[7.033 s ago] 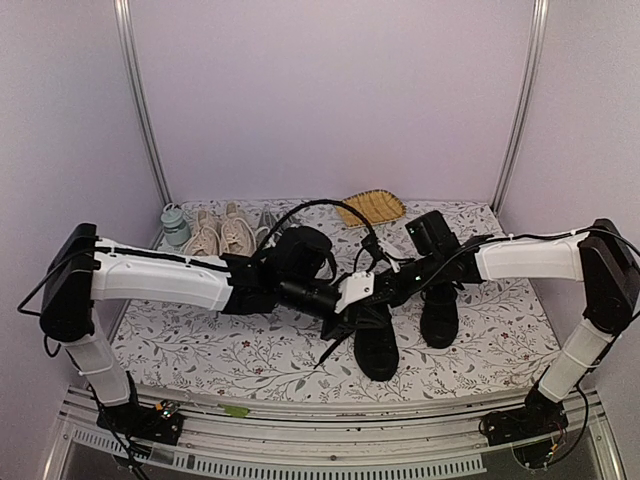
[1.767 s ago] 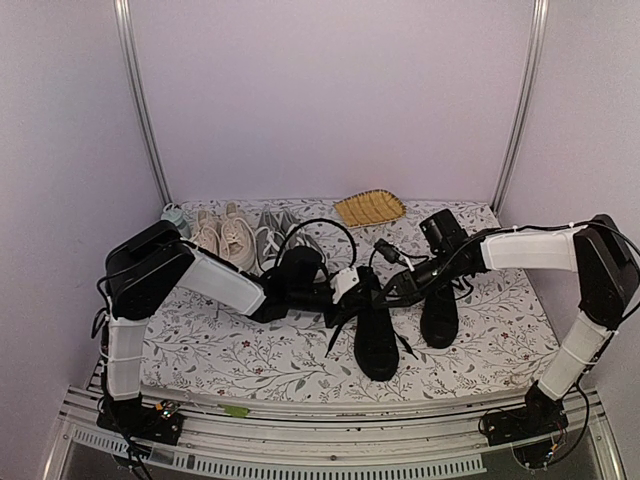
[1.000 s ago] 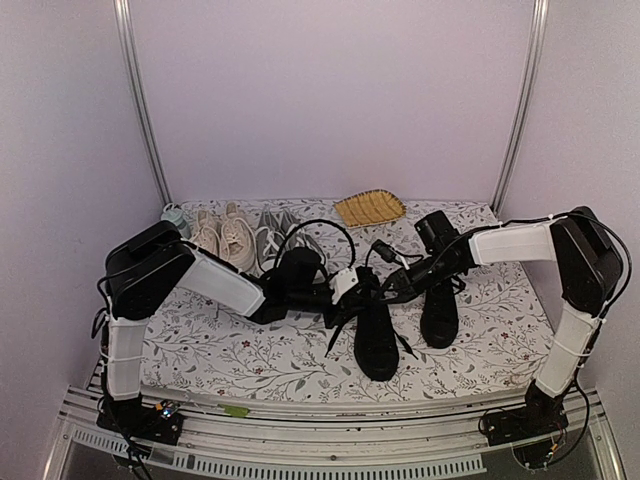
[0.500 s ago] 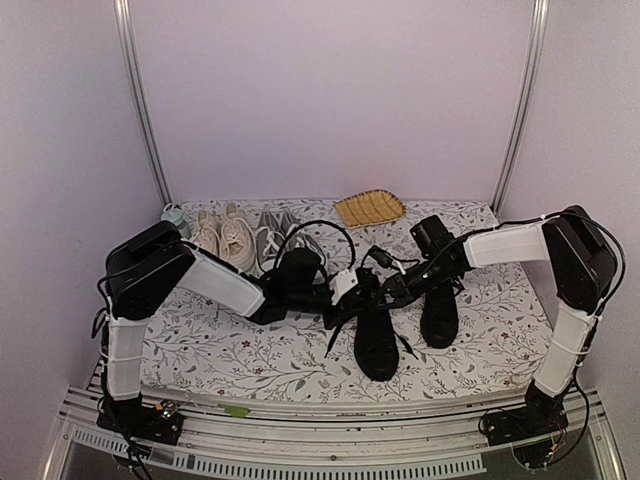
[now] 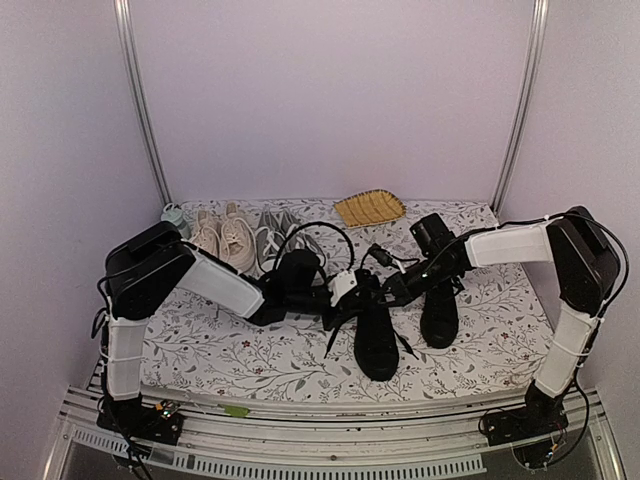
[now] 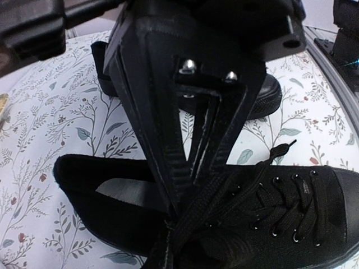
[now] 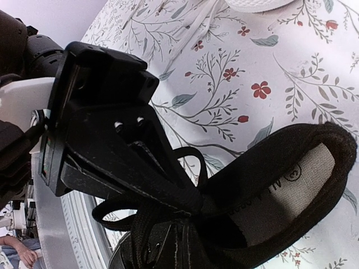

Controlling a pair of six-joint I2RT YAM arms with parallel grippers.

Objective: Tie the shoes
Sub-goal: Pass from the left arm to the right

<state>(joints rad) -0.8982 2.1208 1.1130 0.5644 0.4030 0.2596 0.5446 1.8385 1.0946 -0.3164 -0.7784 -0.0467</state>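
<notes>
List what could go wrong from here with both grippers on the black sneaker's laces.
1. Left gripper and right gripper both pinch the long black laces only at the fingertips; a pull may slip them out.
2. Nothing pins the black canvas low-top sneaker, so pulling may drag it.
3. The wrists crowd together; they may collide.

back wall (image 5: pixel 330 90): plain pale lilac | side walls (image 5: pixel 60 150): same lilac, meeting it behind two slanted metal poles (image 5: pixel 140 100) | table (image 5: pixel 200 360): white cloth printed with grey leafy sprigs and small red flowers | near edge: metal rail (image 5: pixel 330 428) | light: soft, even, faint shadows
</notes>
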